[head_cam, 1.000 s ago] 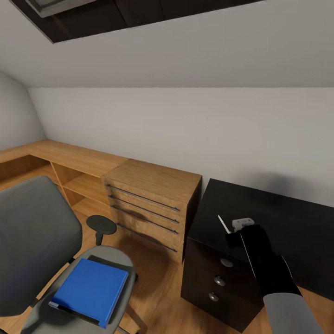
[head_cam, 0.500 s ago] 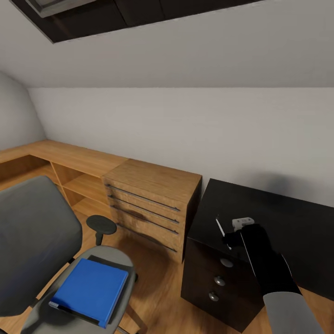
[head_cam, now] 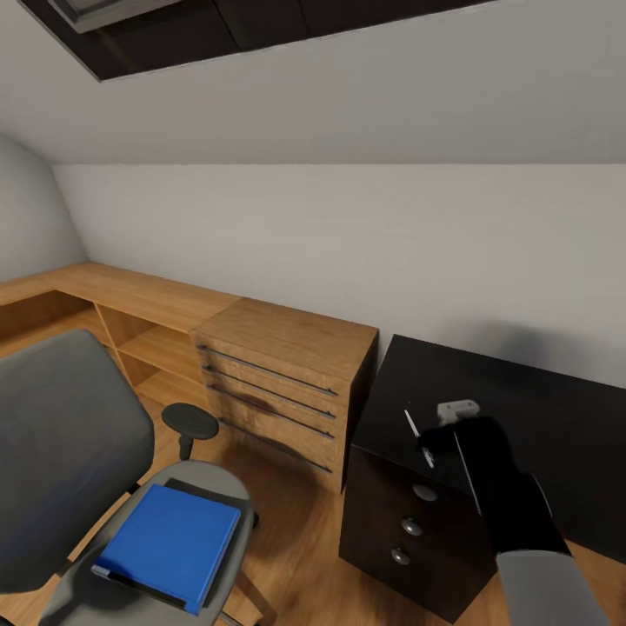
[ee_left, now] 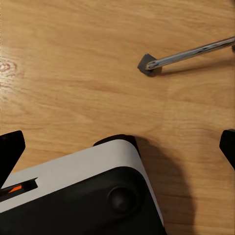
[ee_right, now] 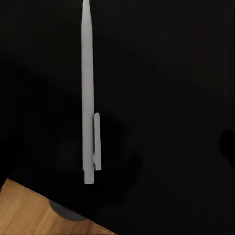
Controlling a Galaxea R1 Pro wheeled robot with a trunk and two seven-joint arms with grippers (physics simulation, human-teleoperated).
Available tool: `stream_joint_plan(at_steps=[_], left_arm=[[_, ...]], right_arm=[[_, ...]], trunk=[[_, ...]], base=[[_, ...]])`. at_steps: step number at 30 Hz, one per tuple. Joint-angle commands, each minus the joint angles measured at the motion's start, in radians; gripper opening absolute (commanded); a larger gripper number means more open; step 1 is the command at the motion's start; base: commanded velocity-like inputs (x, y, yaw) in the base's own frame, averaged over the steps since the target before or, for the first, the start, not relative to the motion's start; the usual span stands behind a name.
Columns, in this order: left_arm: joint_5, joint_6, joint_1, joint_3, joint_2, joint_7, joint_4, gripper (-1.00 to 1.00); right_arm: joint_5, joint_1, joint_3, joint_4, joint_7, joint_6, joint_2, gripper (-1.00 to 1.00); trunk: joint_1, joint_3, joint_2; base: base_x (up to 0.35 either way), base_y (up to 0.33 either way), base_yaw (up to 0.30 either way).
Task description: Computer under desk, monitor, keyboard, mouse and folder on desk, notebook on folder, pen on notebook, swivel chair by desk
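A white pen (head_cam: 414, 429) lies on the near left corner of a glossy black desk (head_cam: 522, 409), just beside the right gripper (head_cam: 432, 448), whose dark arm reaches in over the desktop. In the right wrist view the pen (ee_right: 88, 98) rests flat on the black surface, clip out to its right side, with nothing gripping it; whether the right jaws are wide or narrow cannot be told, since the dark fingers blend into the desktop. A small white bracket on the gripper's wrist (head_cam: 456, 409) sits just behind the pen.

Below that desk corner, a black drawer unit (head_cam: 409, 530) with three round knobs stands on the wood floor (head_cam: 296, 539). A wooden chest of drawers (head_cam: 278, 387) with long dark handles stands right against the desk's left side, joined to a low wooden shelf (head_cam: 130, 326) that runs along the grey wall (head_cam: 348, 243).

To the left, well apart from the desk, a grey swivel chair (head_cam: 65, 452) holds a bright blue folder (head_cam: 169, 543) flat on its seat, its round dark armrest (head_cam: 191, 423) between seat and chest.

The left wrist view looks down on bare wood floor, a chrome chair leg (ee_left: 191, 53) tipped with a dark cap, and part of the robot's white-and-black base (ee_left: 83, 196); the left gripper's (ee_left: 120, 147) fingertips (ee_left: 10, 149) stand wide apart, holding nothing.
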Motion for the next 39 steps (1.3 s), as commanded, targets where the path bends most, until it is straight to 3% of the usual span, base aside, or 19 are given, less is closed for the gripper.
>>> stream_joint_plan(at_steps=[1, 7, 11, 14, 19, 26, 35, 36, 37, 39], left_arm=[[0.007, 0.003, 0.000, 0.000, 0.000, 0.005, -0.003, 1.00], [0.006, 0.003, 0.000, 0.000, 0.000, 0.004, -0.003, 1.00], [0.006, 0.003, 0.000, 0.000, 0.000, 0.003, -0.003, 1.00], [0.006, 0.003, 0.000, 0.000, 0.001, -0.001, -0.003, 1.00], [0.006, 0.003, 0.000, 0.000, 0.001, -0.004, -0.004, 1.00], [0.009, 0.006, 0.000, 0.000, 0.001, -0.005, -0.004, 1.00], [0.008, 0.004, 0.000, 0.000, 0.000, -0.004, -0.004, 1.00], [0.007, 0.004, 0.000, 0.000, 0.000, -0.004, -0.004, 1.00], [0.007, 0.003, 0.000, 0.000, 0.000, -0.004, -0.004, 1.00], [0.007, 0.003, 0.000, 0.000, 0.000, -0.004, -0.004, 1.00]], right_arm=[[0.009, 0.002, 0.000, -0.023, 0.011, 0.003, 0.000, 1.00], [0.000, 0.015, -0.002, -0.132, 0.017, 0.003, -0.003, 1.00], [-0.001, 0.037, -0.002, -0.157, 0.064, 0.003, -0.005, 1.00], [0.001, 0.058, -0.003, -0.179, 0.104, -0.060, -0.004, 1.00], [-0.003, 0.068, -0.005, -0.202, 0.123, -0.096, -0.002, 1.00], [-0.006, 0.115, -0.001, -0.293, 0.141, -0.112, 0.011, 1.00], [-0.007, 0.122, 0.008, -0.301, 0.144, -0.108, 0.034, 1.00], [-0.007, 0.122, 0.011, -0.301, 0.147, -0.109, 0.034, 1.00], [-0.006, 0.139, 0.056, -0.302, 0.224, -0.114, 0.031, 1.00], [-0.005, 0.143, 0.073, -0.302, 0.259, -0.115, 0.029, 1.00]], trunk=[[0.000, -0.001, -0.001], [0.000, -0.001, -0.001], [0.000, -0.001, -0.001], [0.000, -0.001, -0.001], [0.000, -0.001, -0.001], [0.000, -0.001, -0.001], [0.000, -0.001, -0.001], [0.000, -0.001, -0.001], [0.000, -0.001, -0.001], [0.000, -0.001, -0.001]], base=[[0.000, 0.000, 0.000], [0.000, 0.000, 0.000], [-0.042, 0.000, 0.000], [-0.165, 0.019, 0.000], [-0.215, 0.080, 0.000], [-0.263, 0.134, 0.000], [-0.115, 0.186, 0.085], [-0.017, 0.068, 0.174], [-0.005, 0.022, 0.216], [-0.004, 0.016, 0.223]])
